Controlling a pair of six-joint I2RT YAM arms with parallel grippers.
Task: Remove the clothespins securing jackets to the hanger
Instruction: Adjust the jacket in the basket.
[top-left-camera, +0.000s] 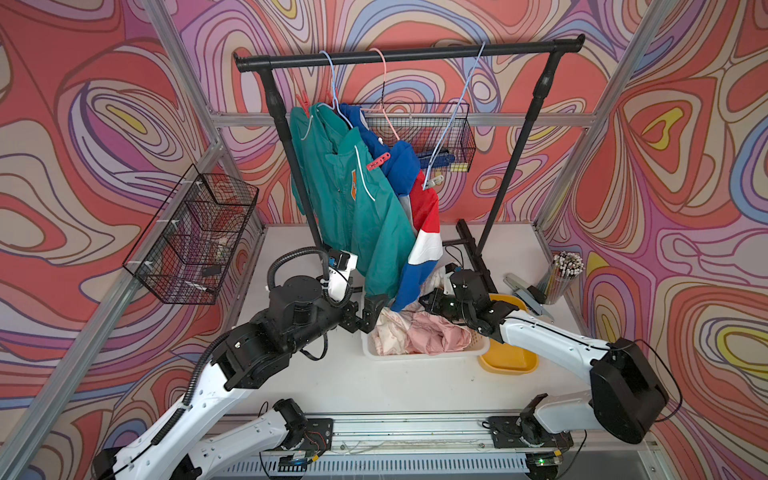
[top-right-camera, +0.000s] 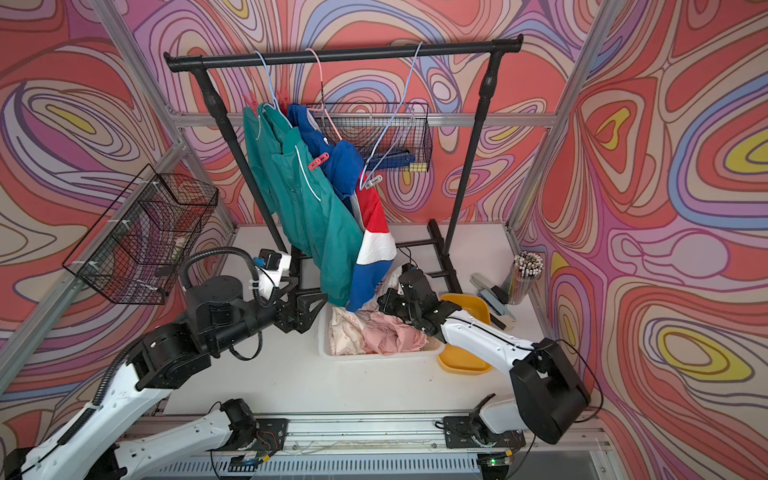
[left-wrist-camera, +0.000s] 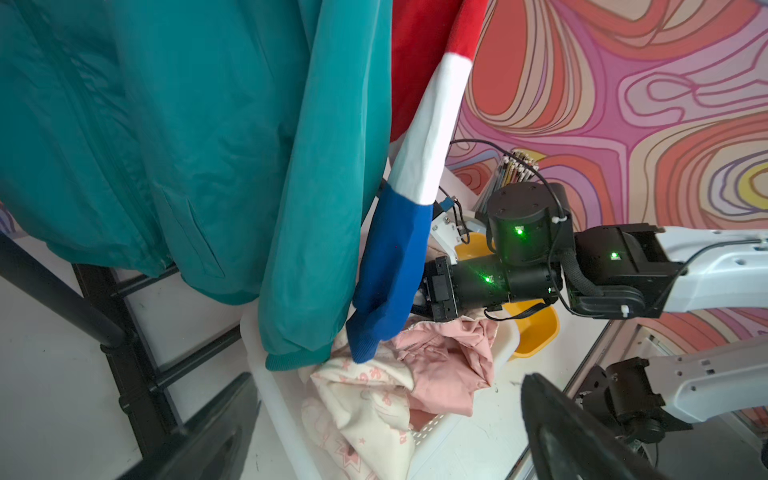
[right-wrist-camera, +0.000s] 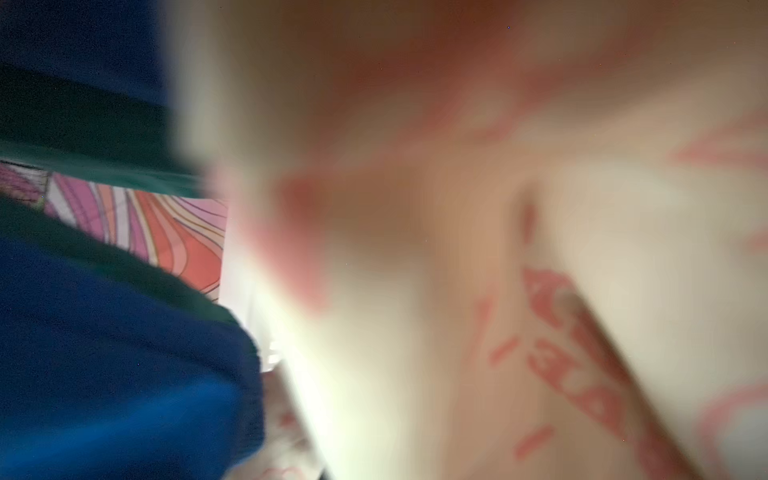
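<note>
Clothespins (top-left-camera: 379, 161) farthest back, so nearest first: left gripper (top-left-camera: 365, 316) gaping beside white basket (top-left-camera: 374, 353); right gripper (top-left-camera: 430, 302) closed, buried in pink jacket (top-left-camera: 419, 332) there (hold on cloth unclear); beyond, coral clothespin (top-right-camera: 318, 161) on hanging teal jacket (top-left-camera: 353, 199), grey clothespin (top-left-camera: 434, 181) beside blue-red-white jacket (top-left-camera: 428, 232).

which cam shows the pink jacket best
Left wrist: the pink jacket lies crumpled in the white basket, close and sharp. Both top views show it smaller, partly hidden by the right arm. The right wrist view gives only a blurred close-up of printed fabric.
</note>
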